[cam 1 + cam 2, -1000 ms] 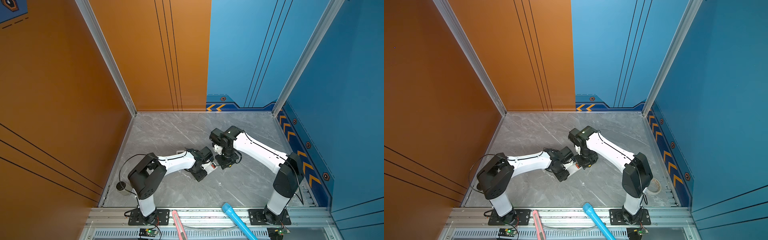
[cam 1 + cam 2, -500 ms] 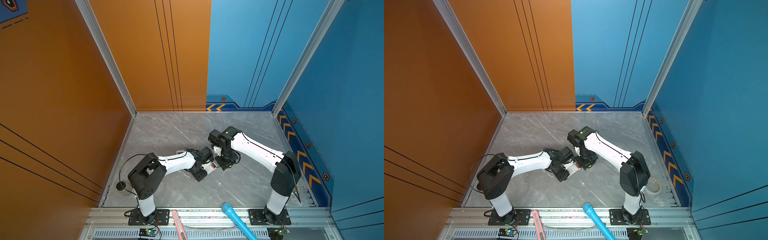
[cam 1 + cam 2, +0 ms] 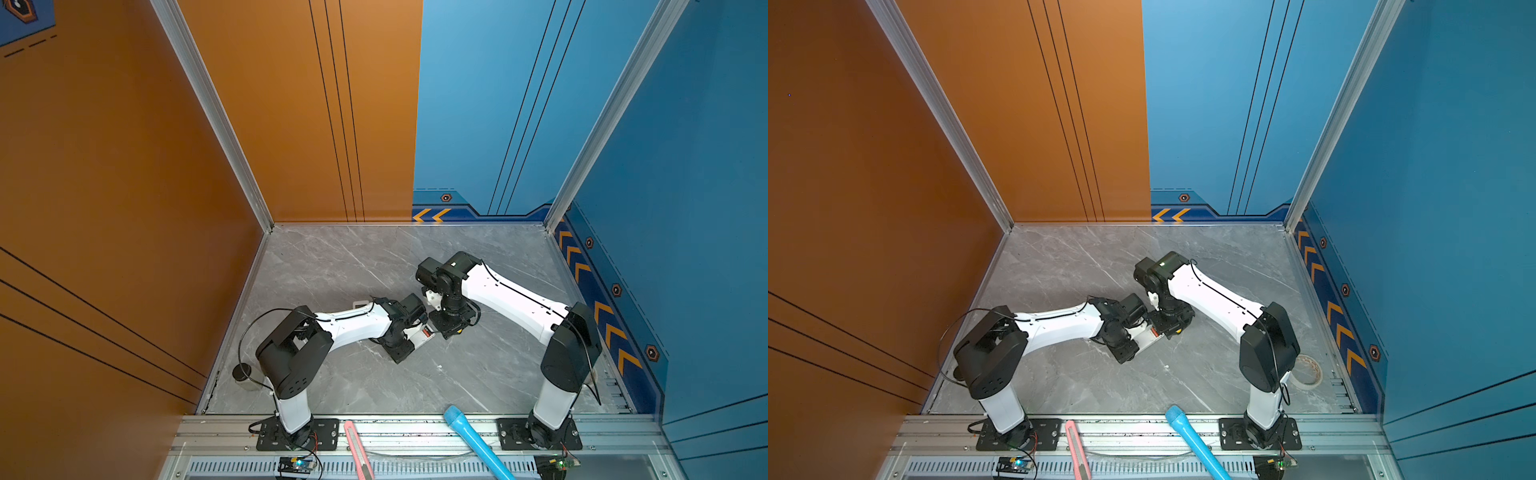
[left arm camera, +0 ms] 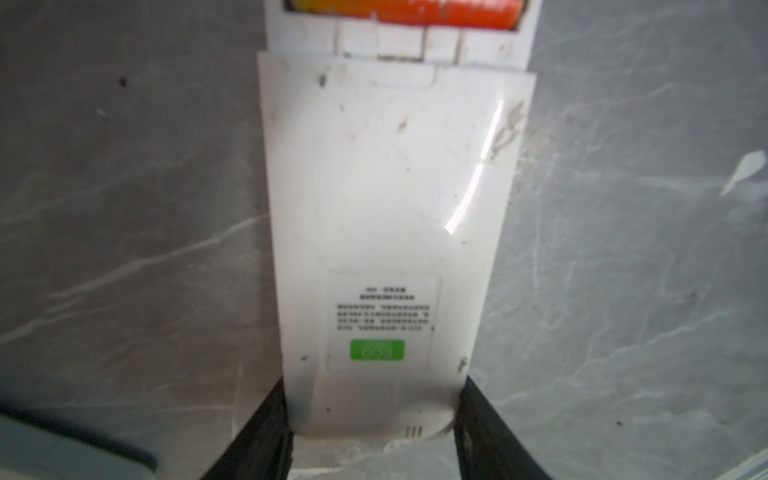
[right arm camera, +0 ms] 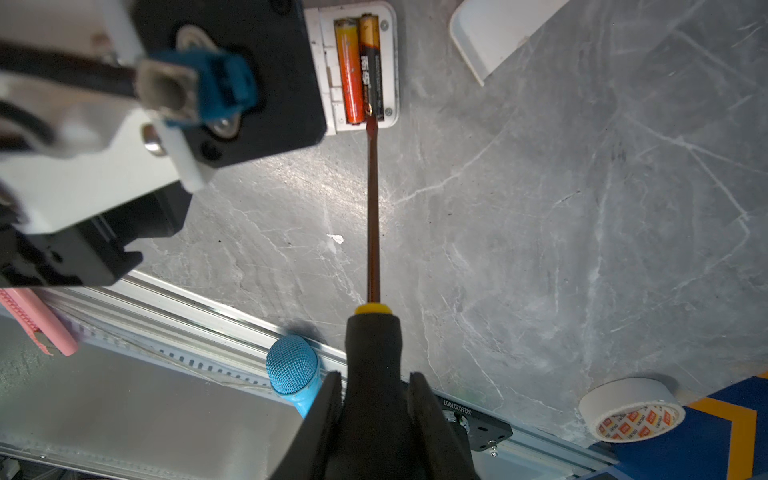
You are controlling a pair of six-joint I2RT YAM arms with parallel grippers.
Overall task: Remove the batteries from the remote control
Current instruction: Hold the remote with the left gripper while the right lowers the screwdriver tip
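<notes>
— Where was the remote control (image 3: 422, 337) found?

— It was found lying flat on the grey table (image 3: 353, 270), about the middle, between the two arms. Its back was turned upward, and a printed label with a green mark could be made out there in the left wrist view.

— How was it held?

— Its left end was grasped by the left hand (image 4: 372, 415), with one black finger pressed against each side of the white casing.

— Were the batteries (image 5: 351, 95) seen?

— Two were seen side by side in the open compartment at the remote's right end: a red-orange battery (image 5: 348, 54) and a black battery (image 5: 372, 66). Both were seated inside the compartment.

— What was noted of the right hand (image 5: 374, 399)?

— It was clenched around the black handle of a screwdriver (image 5: 372, 208) with a yellow collar. The shaft was pointed at the compartment. Its tip was set at the end of the black battery, close to the seam with the red-orange one.

— What else was observed?

— A white curved piece (image 5: 494, 37) was seen on the table near the remote's open end, apart from it. A tape roll (image 3: 1306, 372) was seen at the right edge, beside the right arm's base. On the near rail, between the two arm bases, a blue microphone (image 3: 473, 436) and a pink utility knife (image 3: 357, 449) were laid.
</notes>
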